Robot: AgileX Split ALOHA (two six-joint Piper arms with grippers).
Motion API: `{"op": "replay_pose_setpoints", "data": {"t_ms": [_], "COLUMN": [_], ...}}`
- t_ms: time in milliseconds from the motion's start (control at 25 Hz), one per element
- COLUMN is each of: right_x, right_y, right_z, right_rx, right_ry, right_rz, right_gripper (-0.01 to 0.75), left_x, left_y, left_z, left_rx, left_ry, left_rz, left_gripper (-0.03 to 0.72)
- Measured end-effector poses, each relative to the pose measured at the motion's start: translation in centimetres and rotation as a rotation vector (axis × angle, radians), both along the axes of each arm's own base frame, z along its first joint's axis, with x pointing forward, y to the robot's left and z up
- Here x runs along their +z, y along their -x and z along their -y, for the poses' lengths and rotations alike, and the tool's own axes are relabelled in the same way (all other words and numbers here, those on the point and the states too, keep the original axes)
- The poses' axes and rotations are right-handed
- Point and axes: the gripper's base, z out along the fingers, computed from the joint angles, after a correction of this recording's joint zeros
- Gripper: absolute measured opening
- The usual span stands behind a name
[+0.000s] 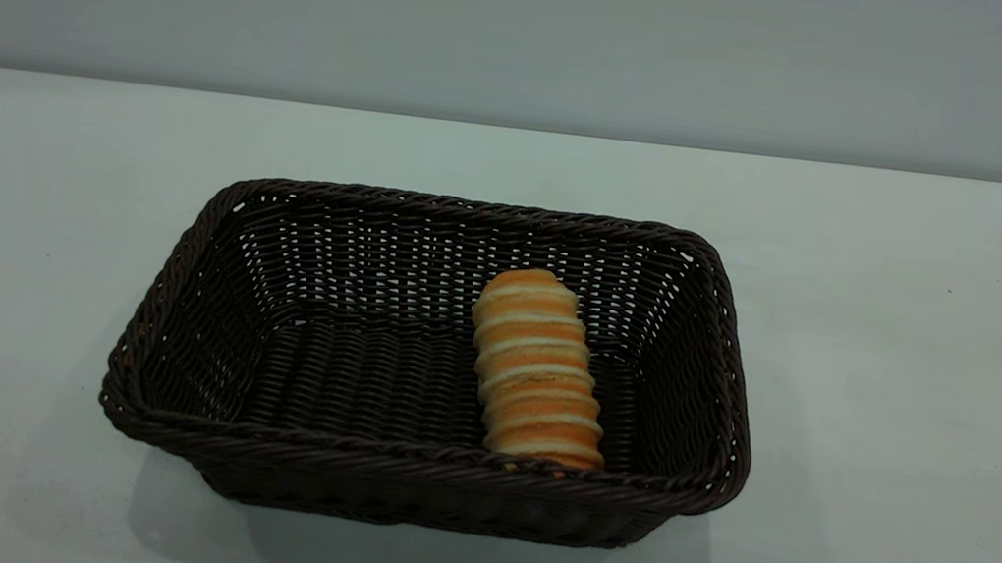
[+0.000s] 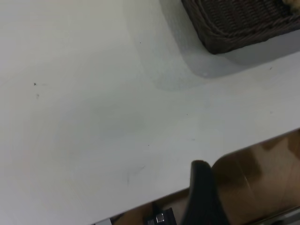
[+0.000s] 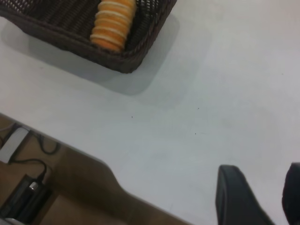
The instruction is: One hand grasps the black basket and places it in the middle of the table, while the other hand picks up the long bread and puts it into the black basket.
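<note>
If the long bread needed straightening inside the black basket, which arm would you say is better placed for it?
Probably the right. The long bread lies in the right half of the black basket, and the right gripper, partly open and back near the table edge, has it in view.

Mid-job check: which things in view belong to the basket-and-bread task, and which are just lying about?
Task things: black basket, mid-table; long bread lying inside it; table; right gripper, partly open, empty, near the table edge; left gripper, also back near the edge.

Lying about: cables and a small device below the table edge.
</note>
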Motion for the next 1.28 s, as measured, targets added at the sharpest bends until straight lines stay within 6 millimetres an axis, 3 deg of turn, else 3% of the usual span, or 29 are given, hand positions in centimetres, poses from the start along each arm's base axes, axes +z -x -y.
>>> {"op": "replay_pose_setpoints", "data": {"t_ms": [360, 880, 1280], "right_x": [0.0, 0.0, 0.0], "right_y": [0.0, -0.3, -0.2], "right_z": [0.0, 0.2, 0.2], "right_rx": [-0.020, -0.364, -0.344], "right_ry": [0.000, -0.001, 0.000], "right_rz": [0.000, 0.000, 0.000], "right_gripper": [0.238, 0.238, 0.238], "left_x": [0.0, -0.1, -0.1], "left_y": [0.0, 1.8, 1.9], "left_z": [0.0, -0.1, 0.0], "left_rx": [0.000, 0.213, 0.219], "left_ry": [0.001, 0.018, 0.018], "left_rz": [0.004, 0.141, 0.141], "left_gripper": [0.585, 0.585, 0.585]}}
